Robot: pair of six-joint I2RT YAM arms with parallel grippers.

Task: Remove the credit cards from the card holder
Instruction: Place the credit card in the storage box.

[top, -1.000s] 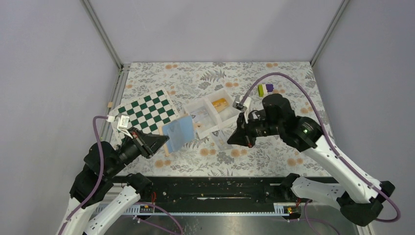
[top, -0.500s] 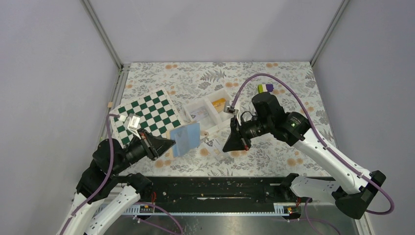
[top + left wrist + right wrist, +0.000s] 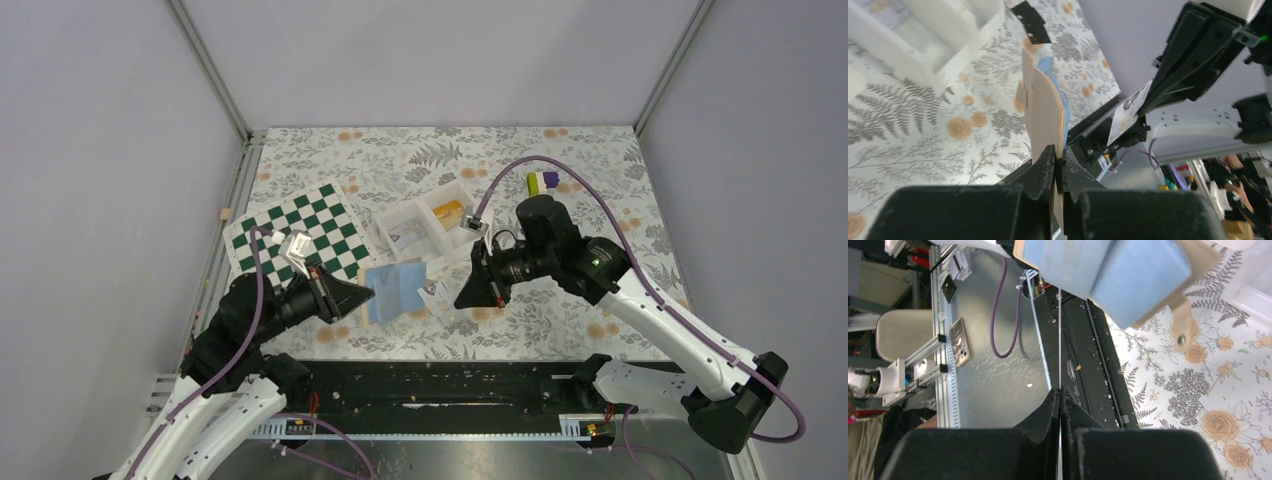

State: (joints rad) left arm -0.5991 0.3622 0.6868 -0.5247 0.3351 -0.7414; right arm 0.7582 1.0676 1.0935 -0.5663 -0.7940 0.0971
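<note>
1. Left gripper (image 3: 1058, 154): black fingers clamped on the tan spine edge of the card holder (image 3: 395, 290), which is held off the table, near the front edge.
2. Card holder: flat booklet with two glossy pale blue panels splayed open and a matt tan border. A tan strap (image 3: 1182, 322) with a round metal snap hangs from it.
3. Right gripper (image 3: 1060, 392): fingers pinched on one credit card (image 3: 1125, 117), a thin, stiff, whitish rectangle with a printed face. It is out of the holder and just beside it.
4. Cloth (image 3: 590, 160): grey fern and orange flower print, covering the table.
5. Tray (image 3: 430, 222): white plastic with two compartments, behind the holder.
6. Chequered board (image 3: 300, 230): green and white squares, far left.
7. Block (image 3: 543, 181): small, with purple, white and yellow-green bands, far right.
</note>
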